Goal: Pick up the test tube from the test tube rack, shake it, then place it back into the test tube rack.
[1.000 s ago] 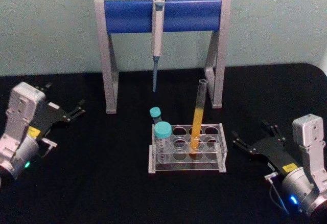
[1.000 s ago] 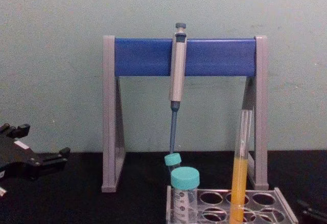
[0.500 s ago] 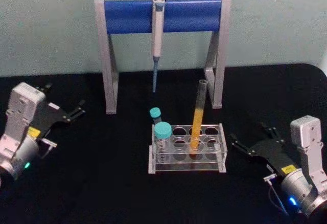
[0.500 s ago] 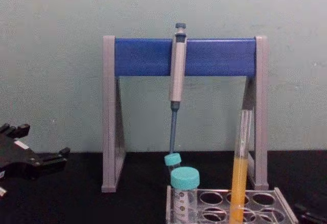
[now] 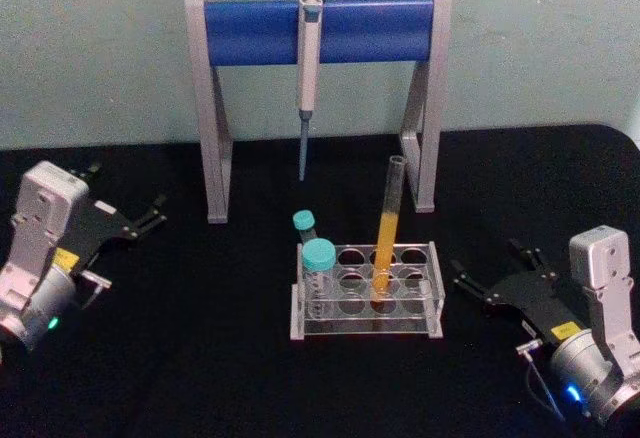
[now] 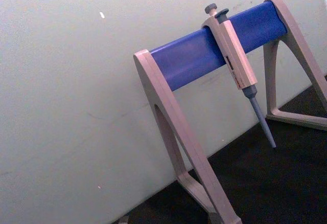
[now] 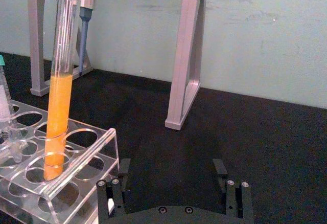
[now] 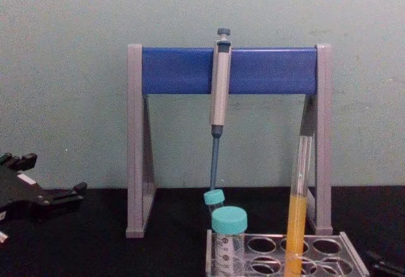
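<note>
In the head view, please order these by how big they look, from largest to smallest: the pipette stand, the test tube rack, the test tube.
1. Pipette stand, clearly the largest.
2. Test tube rack.
3. Test tube: about as long as the rack is wide, but far thinner.

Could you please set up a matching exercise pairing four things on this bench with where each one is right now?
Things:
1. test tube
2. pipette
3. left hand
4. right hand

Places:
A. hanging from the blue bar of the stand
B. open above the black table, to the robot's left of the test tube rack
C. standing in a hole of the test tube rack, orange-yellow liquid in its lower half
D. open, to the robot's right of the test tube rack

Pairs: 1-C, 2-A, 3-B, 4-D
</note>
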